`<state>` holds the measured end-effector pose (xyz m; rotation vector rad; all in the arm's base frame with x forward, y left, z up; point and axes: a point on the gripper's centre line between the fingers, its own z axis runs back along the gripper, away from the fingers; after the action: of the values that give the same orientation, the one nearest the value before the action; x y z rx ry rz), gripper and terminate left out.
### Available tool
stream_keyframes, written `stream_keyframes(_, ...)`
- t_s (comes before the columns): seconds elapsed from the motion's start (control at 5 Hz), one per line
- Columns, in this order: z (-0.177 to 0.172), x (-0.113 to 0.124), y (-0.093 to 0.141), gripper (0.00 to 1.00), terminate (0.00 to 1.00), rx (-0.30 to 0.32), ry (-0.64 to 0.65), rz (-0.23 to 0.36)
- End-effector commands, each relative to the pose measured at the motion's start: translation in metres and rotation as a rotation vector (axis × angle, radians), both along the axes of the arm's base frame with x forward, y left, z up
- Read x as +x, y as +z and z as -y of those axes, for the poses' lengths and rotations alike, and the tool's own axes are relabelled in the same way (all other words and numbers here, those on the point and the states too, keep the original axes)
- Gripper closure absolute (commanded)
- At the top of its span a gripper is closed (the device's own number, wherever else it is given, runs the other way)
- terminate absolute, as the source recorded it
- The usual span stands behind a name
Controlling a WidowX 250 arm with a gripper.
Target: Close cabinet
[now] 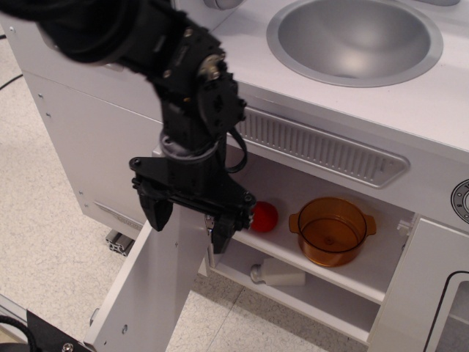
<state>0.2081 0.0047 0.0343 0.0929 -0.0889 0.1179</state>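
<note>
The cabinet (366,282) is a white toy-kitchen compartment under the counter, with two inner shelves showing. Its small white door (157,286) stands swung wide open to the left, inner face towards me. My black gripper (189,224) is open and empty. It hangs over the top edge of the open door, with both fingers on the cabinet side. The door's upper hinge is hidden behind the arm.
An orange transparent pot (331,231) and a red ball (264,216) stand on the upper shelf. A white bottle (278,276) lies on the lower shelf. A metal sink (355,40) is set in the countertop. A taller white panel (102,147) stands at the left.
</note>
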Motion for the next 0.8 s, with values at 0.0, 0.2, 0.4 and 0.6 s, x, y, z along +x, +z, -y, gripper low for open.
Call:
stream_keyframes(0.0, -0.032, -0.001, -0.005, 0.0, 0.0, 0.055, 0.028, 0.053)
stream_keyframes(0.2, -0.036, 0.002, -0.015, 0.0, 0.0, 0.079, 0.06, 0.068)
stream_keyframes(0.4, -0.028, 0.006, -0.032, 0.0, 0.0, 0.041, 0.078, 0.042)
stream_keyframes(0.6, -0.018, 0.011, -0.038, 0.0, 0.0, 0.034, 0.084, 0.039)
